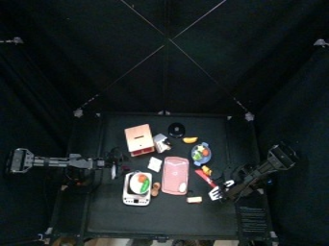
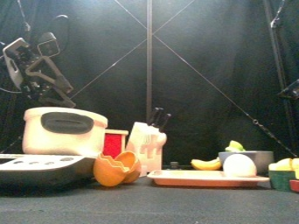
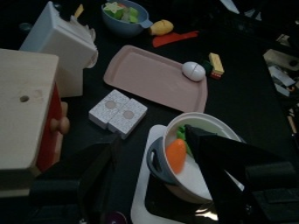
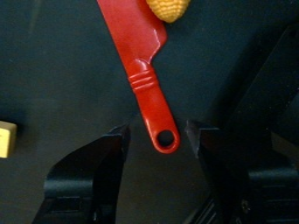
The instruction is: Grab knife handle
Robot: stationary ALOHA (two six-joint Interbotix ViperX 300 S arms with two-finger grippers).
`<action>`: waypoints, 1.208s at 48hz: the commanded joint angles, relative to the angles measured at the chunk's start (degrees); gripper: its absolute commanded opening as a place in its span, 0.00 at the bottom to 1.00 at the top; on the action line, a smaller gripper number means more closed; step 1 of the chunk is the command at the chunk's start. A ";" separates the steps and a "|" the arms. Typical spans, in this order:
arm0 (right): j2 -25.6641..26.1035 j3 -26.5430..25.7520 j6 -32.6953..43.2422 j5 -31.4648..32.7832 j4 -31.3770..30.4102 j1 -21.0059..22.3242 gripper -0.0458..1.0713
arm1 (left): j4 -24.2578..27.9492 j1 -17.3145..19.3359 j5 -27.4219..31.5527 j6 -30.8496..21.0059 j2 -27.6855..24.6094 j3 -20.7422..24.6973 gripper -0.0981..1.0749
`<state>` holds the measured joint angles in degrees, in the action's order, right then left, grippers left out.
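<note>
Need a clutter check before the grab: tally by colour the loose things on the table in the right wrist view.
Red: 1, the knife
Yellow: 2, the corn piece and a small block at the picture's edge
Total: 3

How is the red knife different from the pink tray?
The red knife is long, thin and bright red; the pink tray is wide, flat, rectangular and pale pink. The knife's handle has a hole at its end; the tray has a raised rim. A white egg lies on the tray; nothing lies on the knife. Both lie flat on the black table.
</note>
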<state>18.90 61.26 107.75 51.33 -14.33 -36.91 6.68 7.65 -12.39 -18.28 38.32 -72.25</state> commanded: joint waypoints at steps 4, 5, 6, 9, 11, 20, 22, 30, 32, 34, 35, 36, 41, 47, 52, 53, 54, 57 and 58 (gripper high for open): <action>0.53 1.85 0.26 -5.01 0.44 -0.53 0.83 | 2.37 -0.35 -3.08 0.09 -4.13 4.22 0.88; 0.44 2.20 0.35 -5.54 0.44 -0.53 0.83 | 2.64 -0.35 -3.52 0.09 -4.75 4.57 0.88; 0.35 2.55 0.35 -6.15 0.44 -0.53 0.83 | 2.81 -0.35 -3.96 0.09 -5.27 4.92 0.88; 0.09 3.60 0.44 -7.82 0.35 -0.53 0.83 | 3.16 -0.35 -5.10 0.09 -6.94 5.98 0.88; 0.00 4.13 0.53 -8.96 0.18 -0.53 0.83 | 3.25 -0.35 -5.89 0.09 -8.00 6.59 0.88; -0.35 6.06 0.35 -13.62 -0.62 -0.53 0.83 | 3.69 -0.44 -10.02 0.09 -11.51 8.09 0.88; -0.35 6.24 0.35 -14.06 -0.70 -0.53 0.82 | 3.78 -0.44 -11.69 0.09 -12.04 8.26 0.88; -0.35 6.33 0.18 -14.33 -1.49 -0.53 0.76 | 3.69 -0.44 -14.68 0.09 -14.33 9.58 0.88; -0.35 6.15 0.18 -14.33 -1.85 -0.53 0.73 | 3.78 -0.44 -14.68 0.09 -15.29 10.20 0.88; -0.35 5.98 0.18 -14.33 -2.11 -0.53 0.70 | 3.78 -0.44 -14.77 0.09 -16.26 10.81 0.88; -0.35 5.98 0.18 -14.24 -2.20 -0.53 0.68 | 3.78 -0.44 -14.77 0.09 -16.70 11.16 0.88; -0.35 5.80 0.18 -14.24 -2.20 -0.53 0.67 | 3.96 -0.44 -14.77 0.18 -17.23 11.43 0.88; -0.35 5.45 0.09 -14.15 -2.29 -0.53 0.59 | 4.66 -0.44 -15.12 0.09 -20.04 13.18 0.88; 0.26 4.22 -0.09 -12.83 -3.16 -0.88 0.53 | 5.27 -0.70 -15.21 0.09 -22.24 15.21 0.88; 1.41 1.93 0.00 -10.81 -4.92 -1.93 0.52 | 5.27 -1.23 -15.21 0.09 -23.47 16.44 0.88; 1.49 1.67 -0.09 -10.63 -5.10 -2.11 0.52 | 5.27 -1.32 -15.21 0.09 -23.55 16.52 0.88; 1.85 0.97 0.00 -9.93 -5.62 -2.37 0.52 | 5.27 -1.41 -15.21 0.09 -23.73 16.61 0.88; 2.46 -0.35 0.00 -8.70 -6.86 -2.72 0.52 | 5.27 -1.67 -15.21 0.09 -23.99 16.87 0.88; 2.64 -0.70 0.00 -8.26 -7.29 -2.81 0.52 | 5.19 -1.67 -15.21 0.09 -24.17 16.87 0.88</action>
<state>19.95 63.19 107.75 41.48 -20.04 -39.02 11.87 6.33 -27.07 -18.19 14.50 -56.95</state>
